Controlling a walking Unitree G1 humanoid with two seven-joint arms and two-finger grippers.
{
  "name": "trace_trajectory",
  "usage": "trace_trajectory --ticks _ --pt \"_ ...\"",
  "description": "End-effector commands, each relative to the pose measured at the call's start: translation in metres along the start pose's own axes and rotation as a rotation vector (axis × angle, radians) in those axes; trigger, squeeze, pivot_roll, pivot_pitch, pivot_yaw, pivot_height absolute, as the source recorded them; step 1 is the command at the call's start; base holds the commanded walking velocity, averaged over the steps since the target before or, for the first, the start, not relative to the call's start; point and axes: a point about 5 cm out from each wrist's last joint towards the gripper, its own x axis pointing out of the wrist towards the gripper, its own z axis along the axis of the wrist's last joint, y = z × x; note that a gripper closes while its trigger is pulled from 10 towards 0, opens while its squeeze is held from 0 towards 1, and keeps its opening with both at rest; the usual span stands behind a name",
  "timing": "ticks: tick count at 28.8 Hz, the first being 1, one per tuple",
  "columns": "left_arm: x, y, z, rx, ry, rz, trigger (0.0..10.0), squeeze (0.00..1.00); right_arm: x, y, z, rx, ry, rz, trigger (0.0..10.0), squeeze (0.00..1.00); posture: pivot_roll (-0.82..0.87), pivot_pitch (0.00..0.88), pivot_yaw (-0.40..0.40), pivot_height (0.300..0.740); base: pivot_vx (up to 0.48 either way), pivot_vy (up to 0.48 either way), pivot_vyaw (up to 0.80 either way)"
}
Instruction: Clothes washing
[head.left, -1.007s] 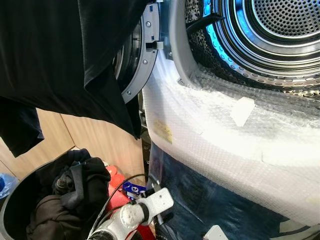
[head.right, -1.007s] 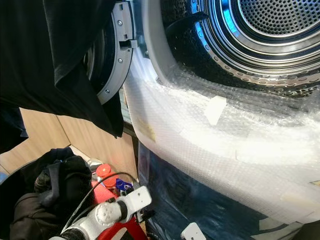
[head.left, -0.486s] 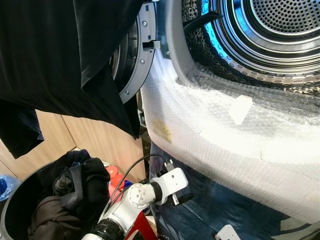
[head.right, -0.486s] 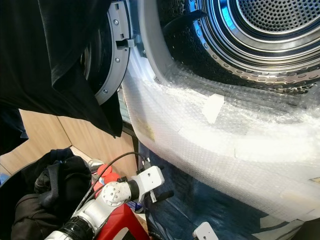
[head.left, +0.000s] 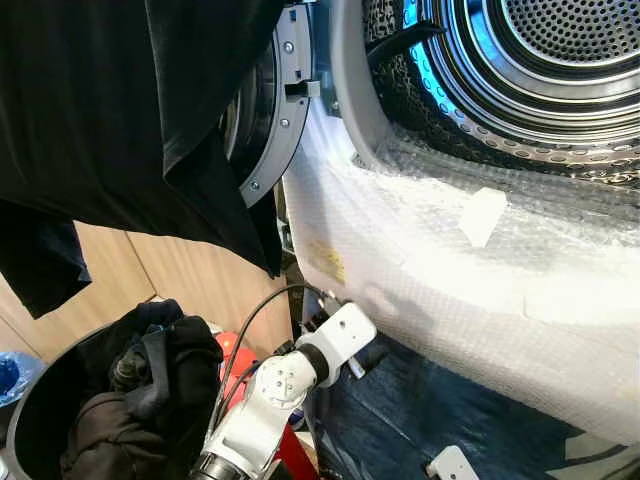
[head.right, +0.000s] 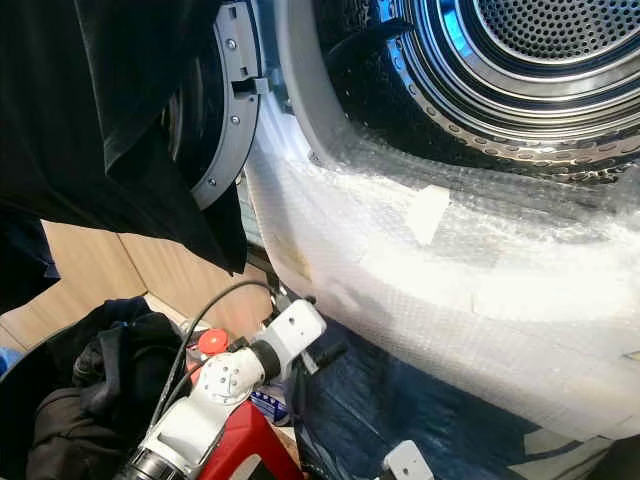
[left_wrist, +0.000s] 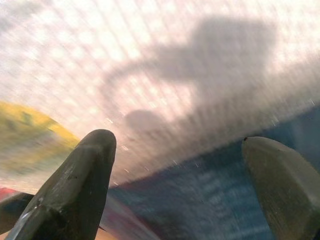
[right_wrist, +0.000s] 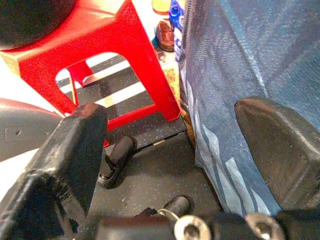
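Black clothes (head.left: 150, 390) lie heaped in the dark basket (head.left: 30, 420) at the lower left, on the red stool (right_wrist: 117, 55). Another black garment (head.left: 120, 110) drapes over the washer door. The left gripper (left_wrist: 175, 170), fingers spread and empty, points at the bubble-wrapped washer front (head.left: 450, 280) below the drum (head.left: 540, 70). The right gripper (right_wrist: 170, 150) hangs spread above the floor

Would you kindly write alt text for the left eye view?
The left arm reaches toward a bubble-wrapped washing machine front, below its open drum. A black garment hangs at upper left above a bin of dark clothes.
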Motion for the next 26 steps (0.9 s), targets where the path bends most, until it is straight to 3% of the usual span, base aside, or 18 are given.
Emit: trace_trajectory --ticks 1,8,11,26 --pt "-0.004 0.005 0.002 0.011 0.022 0.057 10.0 0.0 0.004 0.003 0.001 -0.006 0.015 0.016 10.0 0.0 -0.04 0.0 0.06 0.74 0.0 0.0 0.0" --pt "-0.015 0.01 0.002 0.008 0.065 0.168 10.0 0.0 0.005 0.002 0.004 -0.013 0.012 0.013 10.0 0.0 -0.02 0.0 0.045 0.74 0.0 0.0 0.0" --pt "-0.028 0.022 -0.004 0.029 0.127 0.32 10.0 0.0 0.005 0.002 0.003 -0.022 0.03 0.017 10.0 0.0 -0.01 0.0 0.037 0.74 0.0 0.0 0.0" --pt "-0.065 0.046 -0.003 0.061 0.128 0.558 10.0 0.0 0.005 0.004 -0.003 -0.013 0.066 0.025 10.0 0.0 0.02 0.0 0.012 0.74 0.0 0.0 0.0"
